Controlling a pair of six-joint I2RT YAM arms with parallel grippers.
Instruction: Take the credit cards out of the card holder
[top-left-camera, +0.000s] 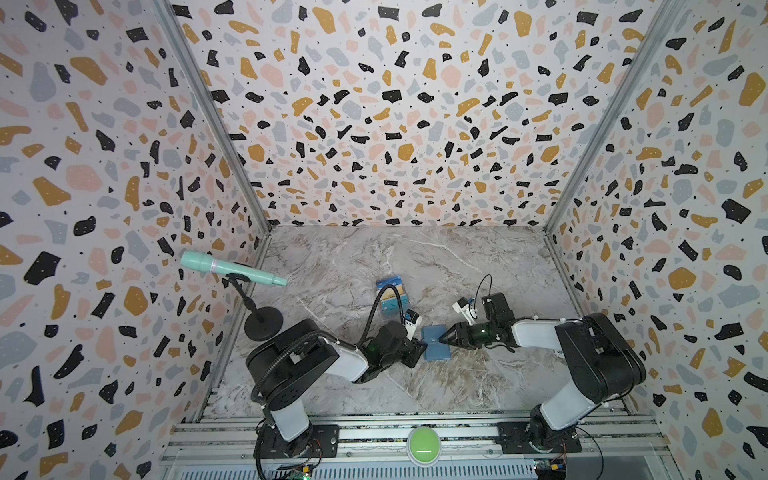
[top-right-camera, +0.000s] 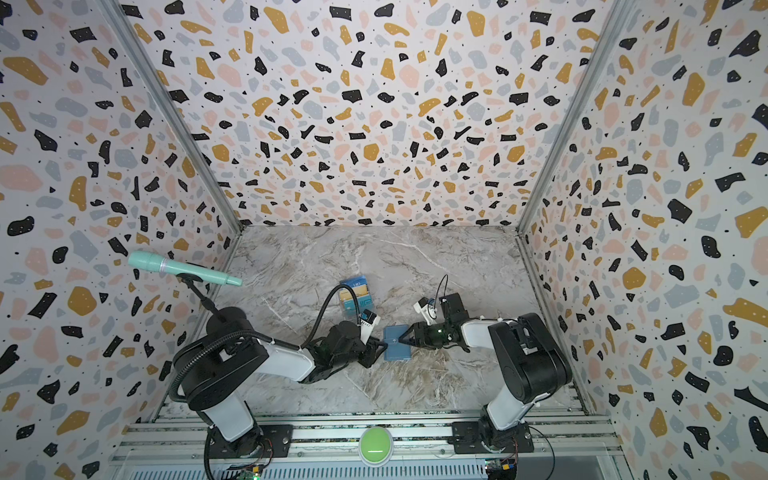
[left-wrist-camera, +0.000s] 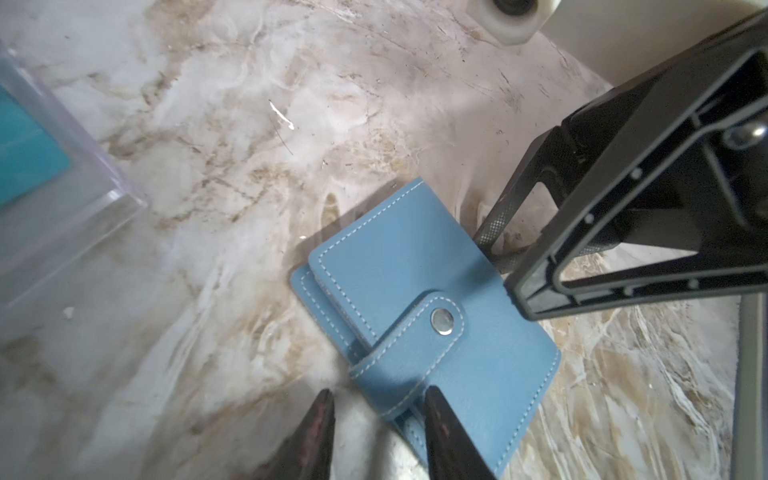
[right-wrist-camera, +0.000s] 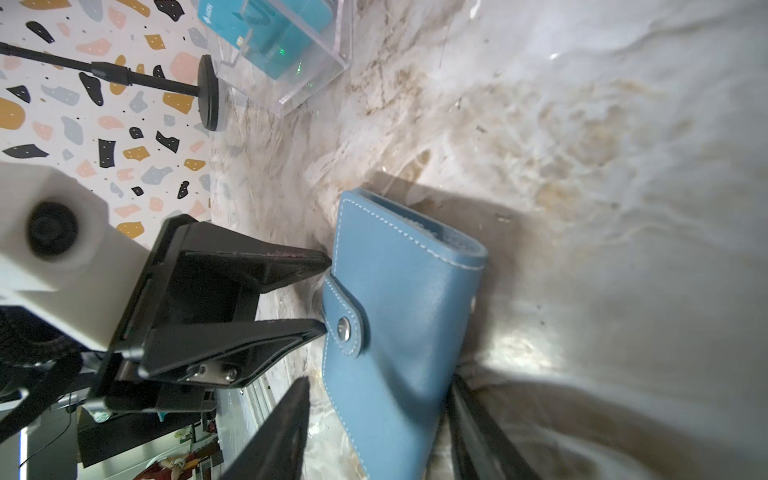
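- Top views: the dusty-blue leather-like card holder (top-left-camera: 436, 343) lies shut on the marble worktop (top-left-camera: 415, 257), toward its front edge, between the two arms. My left gripper (top-left-camera: 420, 345) is at its left edge, my right gripper (top-left-camera: 443, 337) over its right side. Behind it stands a clear acrylic stand (top-right-camera: 355, 296) with teal and tan cards; a mint microphone on a black stand (top-right-camera: 183, 270) sits at the left edge.
- Left wrist: my jaws are part open, straddling the snap tab (left-wrist-camera: 415, 349) at the holder's edge, one fingertip (left-wrist-camera: 440, 411) overlapping the tab's fold; I cannot tell that they grip. Silver snap (left-wrist-camera: 442, 321) appears still fastened.
- Right wrist: my right jaws stand apart, spanning the holder's width near one end; contact unclear.
- Step, as I judge it: opening the holder. Next calls for pinching the tab and peeling it off the snap while the right pins the body.
- Hidden: the credit cards inside; none visible.
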